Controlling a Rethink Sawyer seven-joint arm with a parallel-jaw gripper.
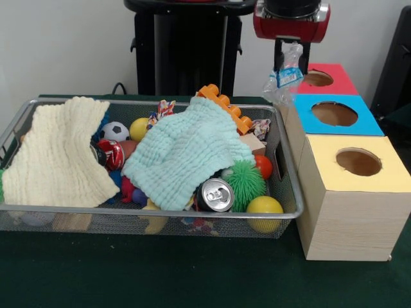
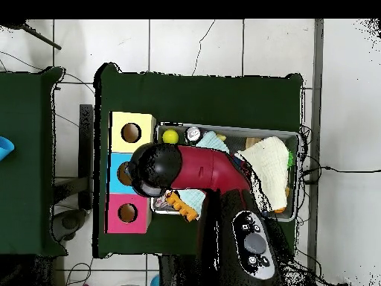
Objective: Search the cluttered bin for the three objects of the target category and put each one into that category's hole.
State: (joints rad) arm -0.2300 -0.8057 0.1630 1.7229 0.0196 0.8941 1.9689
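The claw [image 1: 290, 56] hangs high above the gap between the wire bin [image 1: 286, 160] and the row of boxes, clamped on a crumpled clear plastic bottle [image 1: 284, 80], lifted clear so it can travel over to a hole. The bottle dangles beneath it, see-through with a blue printed label, just beside the blue box [image 1: 334, 115] and short of the red box [image 1: 321, 78] toward the desk's far edge. Which hole it belongs in I cannot tell.
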